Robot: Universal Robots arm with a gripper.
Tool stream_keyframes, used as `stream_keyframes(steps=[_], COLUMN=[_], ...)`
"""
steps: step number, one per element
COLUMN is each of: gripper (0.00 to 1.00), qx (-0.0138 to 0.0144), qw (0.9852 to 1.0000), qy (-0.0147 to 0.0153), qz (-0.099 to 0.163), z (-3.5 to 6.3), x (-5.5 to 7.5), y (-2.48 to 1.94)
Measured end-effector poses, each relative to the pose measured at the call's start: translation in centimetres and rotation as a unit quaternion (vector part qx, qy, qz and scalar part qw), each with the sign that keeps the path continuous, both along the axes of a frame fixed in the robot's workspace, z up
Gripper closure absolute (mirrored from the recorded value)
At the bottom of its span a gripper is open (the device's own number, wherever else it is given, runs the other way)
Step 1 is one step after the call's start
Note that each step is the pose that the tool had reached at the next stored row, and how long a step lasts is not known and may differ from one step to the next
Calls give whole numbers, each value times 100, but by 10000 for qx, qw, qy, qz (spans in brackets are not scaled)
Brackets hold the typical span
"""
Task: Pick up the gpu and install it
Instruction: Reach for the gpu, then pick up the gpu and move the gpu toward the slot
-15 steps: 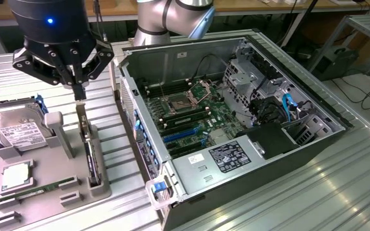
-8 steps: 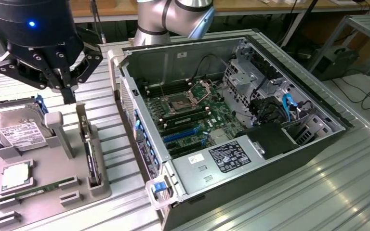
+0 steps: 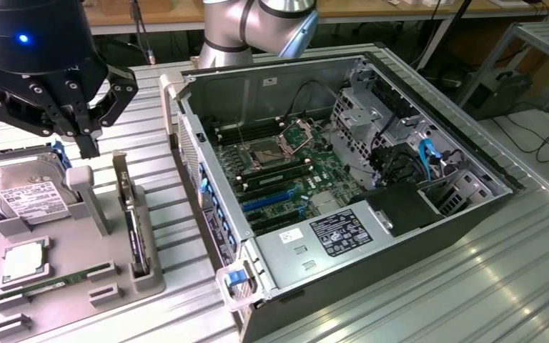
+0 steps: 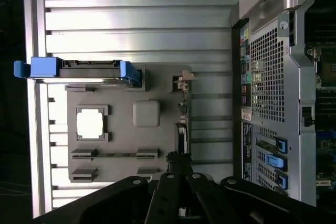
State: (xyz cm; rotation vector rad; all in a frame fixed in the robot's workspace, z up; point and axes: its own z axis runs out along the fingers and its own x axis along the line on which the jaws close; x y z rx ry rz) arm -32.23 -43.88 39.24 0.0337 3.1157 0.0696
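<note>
The arm's black fingers (image 3: 88, 139) are pressed together, empty, above the grey moulded holder tray (image 3: 69, 250), in which the thin dark gpu card (image 3: 138, 236) is stood on edge.

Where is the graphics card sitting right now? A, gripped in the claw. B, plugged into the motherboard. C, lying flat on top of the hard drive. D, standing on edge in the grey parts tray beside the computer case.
D: the gpu stands on its edge in a slot of the grey parts tray, outside the computer case, while the shut claw above the tray holds nothing.
</note>
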Motion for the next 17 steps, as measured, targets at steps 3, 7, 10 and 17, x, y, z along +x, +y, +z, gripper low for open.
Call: stream_keyframes(steps=[3,7,10,17], gripper=[89,89,89,89], qx=[0,0,0,0], qw=[10000,10000,10000,10000], qy=[0,0,0,0], qz=[0,0,0,0], z=[0,0,0,0], x=[0,0,0,0], y=[0,0,0,0])
